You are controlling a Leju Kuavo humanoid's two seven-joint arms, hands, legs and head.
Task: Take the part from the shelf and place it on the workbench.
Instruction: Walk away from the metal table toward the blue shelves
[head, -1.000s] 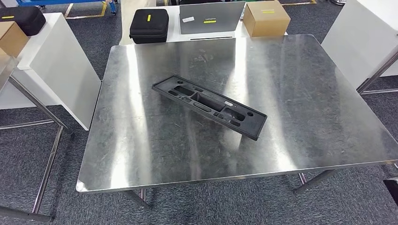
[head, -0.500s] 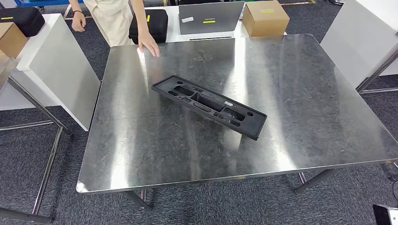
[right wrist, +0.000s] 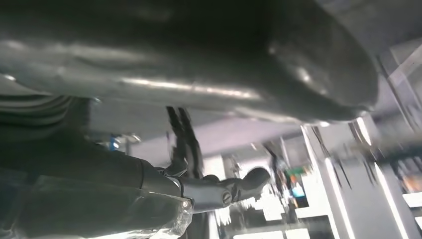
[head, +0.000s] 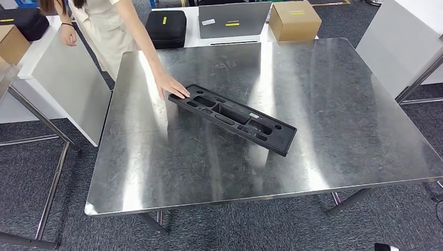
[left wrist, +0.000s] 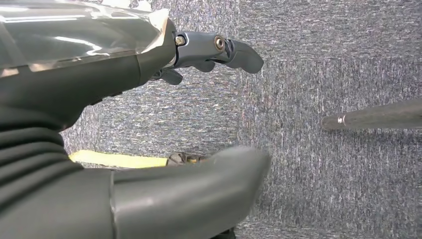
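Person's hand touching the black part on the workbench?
Touching. Head view: the person's hand rests its fingertips on the black part's far-left corner, no gap visible.

Grey carpet (head: 31, 183); white side tables (head: 73, 78).

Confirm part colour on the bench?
Black part, best in head view, on the steel bench.

We see workbench (head: 334, 130): brushed metal, glossy, scuffed. Part (head: 233, 118): matt black plastic, by person's hand (head: 172, 87). Beneath our left hand (left wrist: 164, 144), smooth grey plastic: rough grey carpet (left wrist: 338, 59). Box (head: 295, 20): matt brown cardboard. Case (head: 166, 28): black fabric.
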